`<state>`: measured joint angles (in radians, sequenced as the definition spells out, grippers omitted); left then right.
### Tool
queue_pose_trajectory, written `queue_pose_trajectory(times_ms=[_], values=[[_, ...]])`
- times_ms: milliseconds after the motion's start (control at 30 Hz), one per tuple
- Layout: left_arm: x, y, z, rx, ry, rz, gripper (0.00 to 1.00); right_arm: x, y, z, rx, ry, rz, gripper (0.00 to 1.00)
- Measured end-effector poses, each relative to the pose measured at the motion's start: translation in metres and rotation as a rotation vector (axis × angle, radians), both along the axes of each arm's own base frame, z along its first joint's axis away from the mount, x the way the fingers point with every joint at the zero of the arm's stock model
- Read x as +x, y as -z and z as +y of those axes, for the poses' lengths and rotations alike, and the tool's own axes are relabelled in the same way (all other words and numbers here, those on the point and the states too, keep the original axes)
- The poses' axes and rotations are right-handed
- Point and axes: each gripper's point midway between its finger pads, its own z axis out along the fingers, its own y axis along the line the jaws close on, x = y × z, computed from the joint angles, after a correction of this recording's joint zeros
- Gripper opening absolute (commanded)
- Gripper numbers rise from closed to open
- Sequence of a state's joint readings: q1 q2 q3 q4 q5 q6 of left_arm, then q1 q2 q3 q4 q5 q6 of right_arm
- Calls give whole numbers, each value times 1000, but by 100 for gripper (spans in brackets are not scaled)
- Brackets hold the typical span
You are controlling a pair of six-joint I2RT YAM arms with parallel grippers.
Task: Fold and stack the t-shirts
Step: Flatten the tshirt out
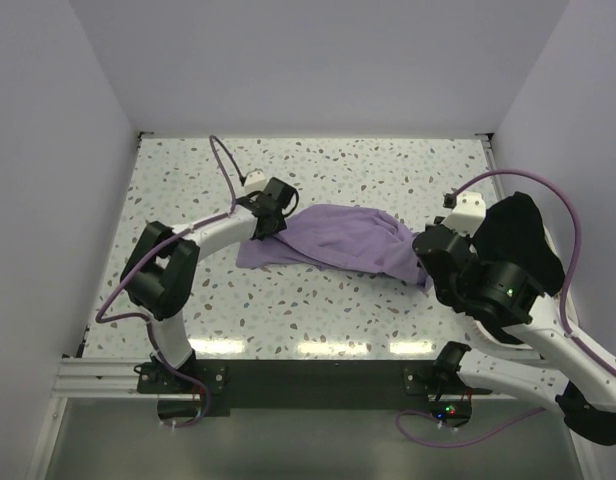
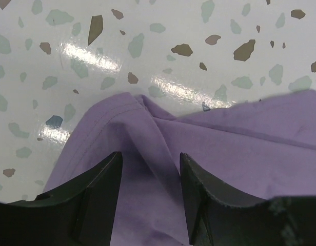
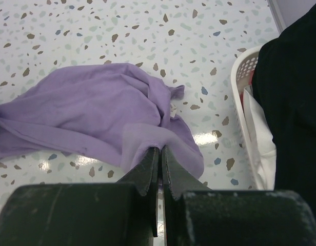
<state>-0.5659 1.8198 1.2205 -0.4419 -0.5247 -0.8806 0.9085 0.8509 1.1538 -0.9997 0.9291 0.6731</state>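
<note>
A purple t-shirt lies crumpled across the middle of the speckled table. My left gripper is open at the shirt's left end. In the left wrist view the shirt has a raised fold between the spread fingers of this gripper. My right gripper is at the shirt's right end. In the right wrist view this gripper is shut on a bunched edge of the shirt, which drapes over its fingertips.
A black garment hangs over a white basket at the table's right side, close to my right arm. White cloth lies inside the basket. White walls enclose the table on the left, back and right.
</note>
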Motion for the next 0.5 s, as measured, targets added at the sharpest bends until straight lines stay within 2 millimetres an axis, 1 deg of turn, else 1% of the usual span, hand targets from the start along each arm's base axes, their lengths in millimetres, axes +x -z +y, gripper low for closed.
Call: queue_pose_trajectory(times_ms=[133, 267, 500], values=[[-1, 2, -1, 2, 0, 5, 52, 0, 0, 1, 4, -3, 0, 0], [-1, 2, -4, -7, -4, 2, 48, 0, 2, 1, 1, -3, 3, 0], [3, 2, -16, -14, 12, -2, 43, 1, 5, 2, 4, -1, 5, 0]])
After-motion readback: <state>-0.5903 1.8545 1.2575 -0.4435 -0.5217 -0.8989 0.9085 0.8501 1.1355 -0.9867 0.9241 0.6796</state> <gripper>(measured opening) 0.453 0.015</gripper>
